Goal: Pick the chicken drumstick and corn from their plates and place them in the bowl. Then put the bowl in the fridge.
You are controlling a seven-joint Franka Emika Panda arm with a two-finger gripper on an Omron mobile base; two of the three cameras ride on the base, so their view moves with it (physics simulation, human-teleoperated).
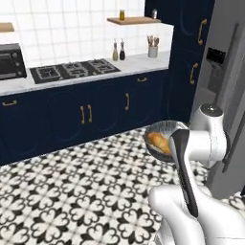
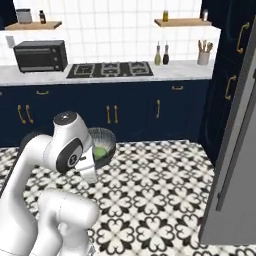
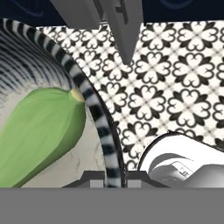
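Corn (image 3: 41,131) is lying nearest my hand camera inside the bowl (image 3: 98,118), whose rim my pincer (image 3: 114,177) is pinching; drumstick (image 1: 159,141) is sitting inside too, bowl hanging above the floor (image 1: 72,191), fridge (image 2: 235,160) standing rightward.

Drumstick (image 1: 158,140) lies in bowl (image 1: 165,128) above floor (image 1: 72,191)

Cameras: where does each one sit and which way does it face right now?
Left base view: behind the arm's left, facing the stove counter and grey steel fridge; white arm lower right.
Right base view: behind its right, same counter; arm lower left.
Hand view: on the hand, along the pincer, shut on the rim of the dark grey speckled bowl holding the green corn.
Both base views share the bowl over the patterned floor.
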